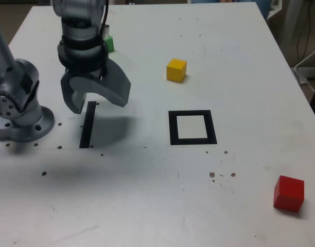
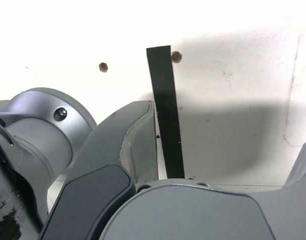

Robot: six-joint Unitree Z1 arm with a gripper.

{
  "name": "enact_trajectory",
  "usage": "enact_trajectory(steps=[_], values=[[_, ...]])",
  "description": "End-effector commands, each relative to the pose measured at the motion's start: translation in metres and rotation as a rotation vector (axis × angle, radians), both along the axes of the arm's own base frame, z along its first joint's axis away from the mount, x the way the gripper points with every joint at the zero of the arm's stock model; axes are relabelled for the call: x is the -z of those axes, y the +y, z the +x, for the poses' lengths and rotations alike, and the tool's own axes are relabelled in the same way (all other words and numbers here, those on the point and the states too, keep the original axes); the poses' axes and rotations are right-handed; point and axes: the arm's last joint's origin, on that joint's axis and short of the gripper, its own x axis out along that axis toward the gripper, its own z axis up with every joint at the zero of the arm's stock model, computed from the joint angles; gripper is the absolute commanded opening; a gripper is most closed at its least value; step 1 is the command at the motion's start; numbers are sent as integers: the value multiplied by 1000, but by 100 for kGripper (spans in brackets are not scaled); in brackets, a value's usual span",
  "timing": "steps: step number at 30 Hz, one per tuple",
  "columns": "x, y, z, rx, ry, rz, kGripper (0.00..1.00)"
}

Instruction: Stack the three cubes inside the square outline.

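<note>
Big white table [image 1: 147,195] in the exterior view, claw [image 1: 98,104] wide open and empty at upper left. Square outline [image 1: 192,142] sits right of centre, red cube [image 1: 289,194] lower right, yellow cube [image 1: 176,70] upper middle, green cube [image 1: 109,43] upper left, partly hidden. Wrist view only gets the black strip [image 2: 165,110], no cubes.

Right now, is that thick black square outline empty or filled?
Empty: inside the square outline, the exterior view shows only white surface, no cube.
</note>
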Motion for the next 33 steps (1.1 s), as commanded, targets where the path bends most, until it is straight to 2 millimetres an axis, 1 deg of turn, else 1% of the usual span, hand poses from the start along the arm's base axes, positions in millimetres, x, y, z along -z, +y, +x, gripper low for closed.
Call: enact_trajectory(steps=[1, 13, 16, 20, 22, 24, 27, 30, 33], values=[[0, 0, 1, -2, 4, 1, 100], [1, -1, 0, -5, 23, -14, 100], [-5, -2, 0, -9, 27, -43, 100], [-21, -4, 4, -16, 49, -78, 99], [-30, -5, 9, -16, 54, -89, 99], [-43, -8, 17, -8, 41, -95, 99], [-58, -15, 31, 9, 20, -103, 99], [-65, -24, 44, 16, 15, -111, 99], [-66, -33, 54, 13, 17, -122, 99]])
